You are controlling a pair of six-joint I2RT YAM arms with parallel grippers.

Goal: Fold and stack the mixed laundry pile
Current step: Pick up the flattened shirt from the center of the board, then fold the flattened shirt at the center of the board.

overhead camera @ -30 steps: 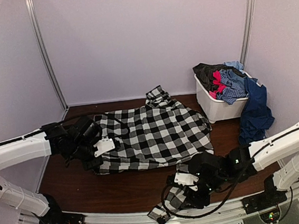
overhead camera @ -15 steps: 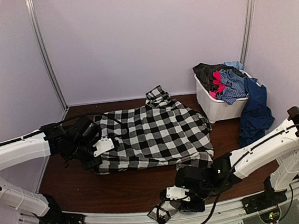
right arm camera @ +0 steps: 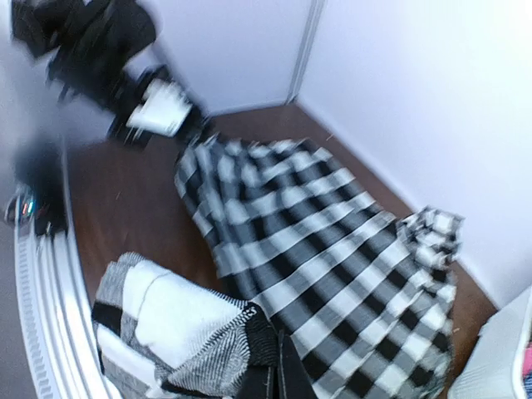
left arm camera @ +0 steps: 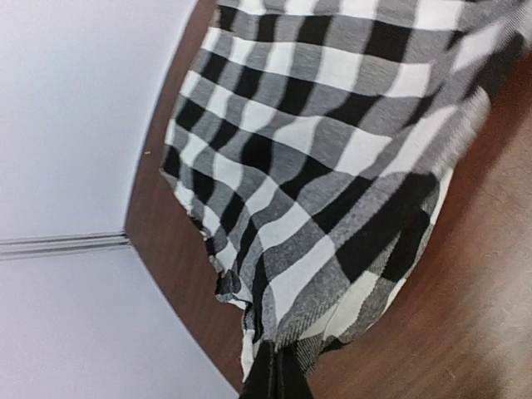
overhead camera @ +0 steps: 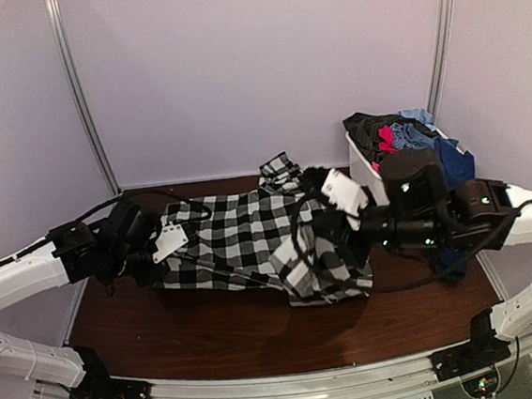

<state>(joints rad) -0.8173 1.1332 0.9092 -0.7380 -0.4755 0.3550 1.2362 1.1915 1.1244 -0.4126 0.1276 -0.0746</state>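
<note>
The black-and-white checked cotton shirt (overhead camera: 241,235) lies spread on the brown wooden surface (overhead camera: 212,327). Its left edge is clamped in the left pincer (left arm camera: 270,376), and a doubled-over part is clamped and raised in the right pincer (right arm camera: 278,366). If pulled unevenly, the fabric could be dragged askew or slipped from a grip. Both pinches are confirmed by the wrist views. The heap of mixed garments (overhead camera: 401,135) at the right rear is shown plainly only from above.
</note>
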